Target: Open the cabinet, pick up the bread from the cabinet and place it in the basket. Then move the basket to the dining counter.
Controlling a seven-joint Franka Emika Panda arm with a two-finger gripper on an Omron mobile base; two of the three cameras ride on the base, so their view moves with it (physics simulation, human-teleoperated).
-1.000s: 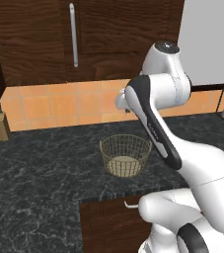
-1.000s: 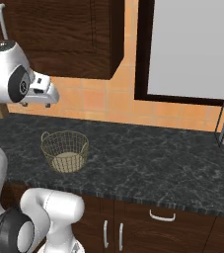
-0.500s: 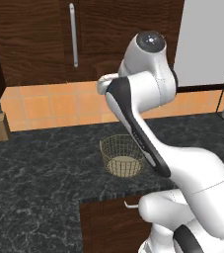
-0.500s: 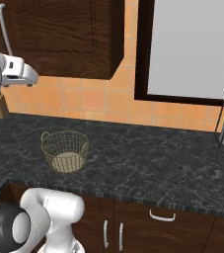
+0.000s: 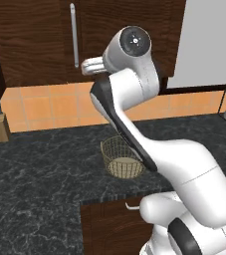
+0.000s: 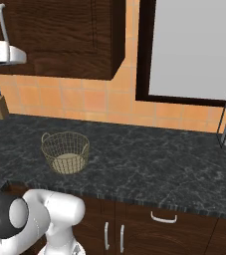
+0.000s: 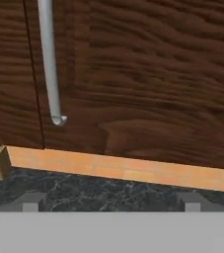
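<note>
Cabinet (image 5: 119,35) shut; bread presumably inside, unseen. Gripper (image 7: 111,205) wide, holding nothing, facing door right of handle (image 7: 48,59). Shift toward bar, straddle it squarely mid-length, close firmly, pull along hinge arc. Basket (image 5: 121,157) waits on counter below.

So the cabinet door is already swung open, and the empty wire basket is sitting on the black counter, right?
Not quite. The cabinet door is shut, its silver handle flush against the front in the hand view. The rest holds: the empty wire basket sits on the black counter.
</note>
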